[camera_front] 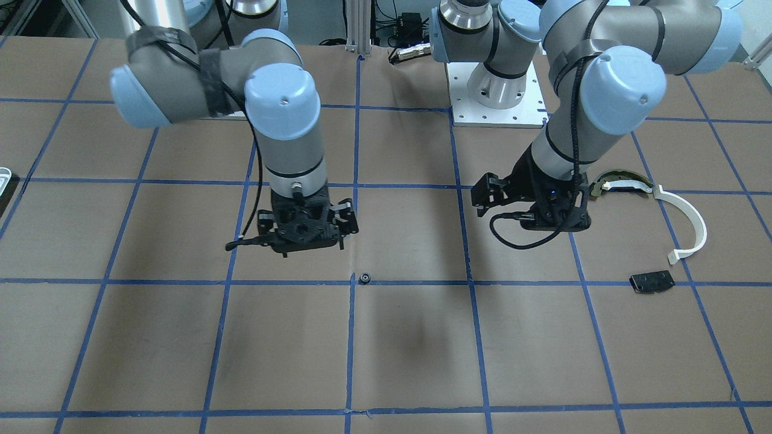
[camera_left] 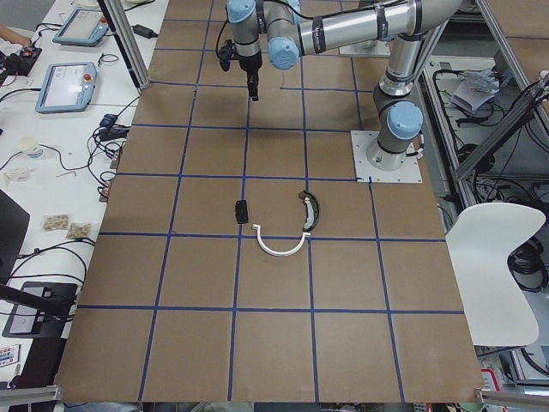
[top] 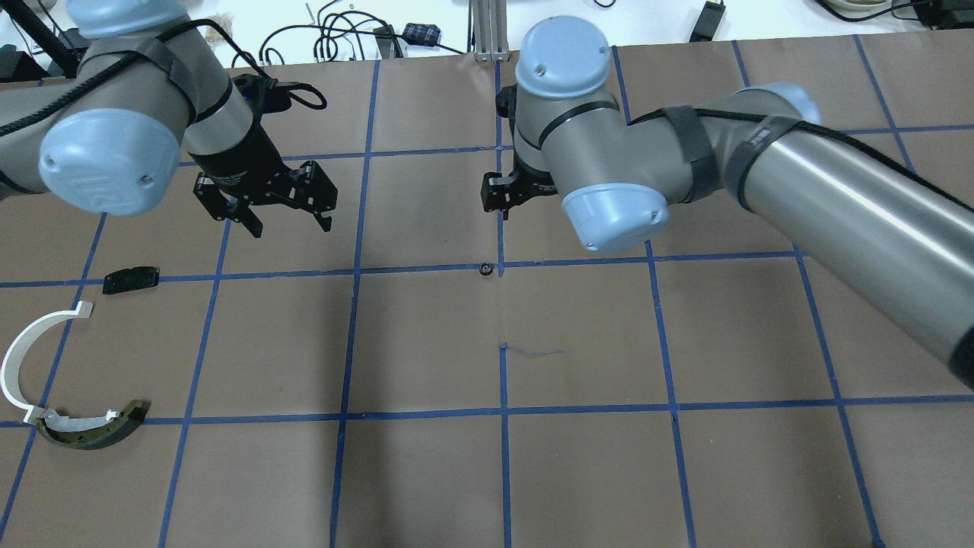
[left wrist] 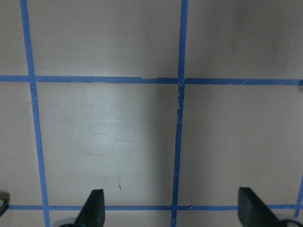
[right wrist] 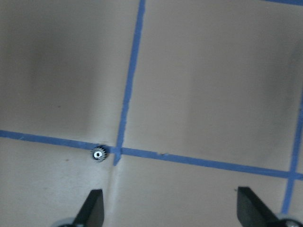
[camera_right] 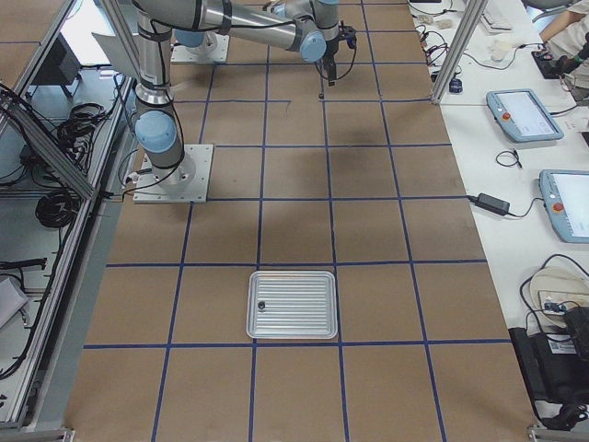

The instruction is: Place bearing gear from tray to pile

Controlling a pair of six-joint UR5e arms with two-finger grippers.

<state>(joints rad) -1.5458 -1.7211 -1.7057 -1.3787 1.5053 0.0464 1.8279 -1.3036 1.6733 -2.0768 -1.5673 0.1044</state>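
The bearing gear (camera_front: 364,278) is a tiny black toothed wheel lying on the table at a blue tape crossing; it also shows in the overhead view (top: 485,269) and the right wrist view (right wrist: 98,153). My right gripper (right wrist: 173,210) is open and empty, hovering above and just behind the gear (camera_front: 307,232). My left gripper (left wrist: 173,210) is open and empty over bare table (top: 289,222). The pile lies beyond it: a white half-ring (top: 19,358), an olive curved piece (top: 91,430) and a black plate (top: 131,279).
The ribbed metal tray (camera_right: 292,304) lies at the table's far right end with a small dark part (camera_right: 261,304) on it. The left arm's white base plate (camera_front: 494,114) sits at the table's back. Blue tape lines grid the brown table.
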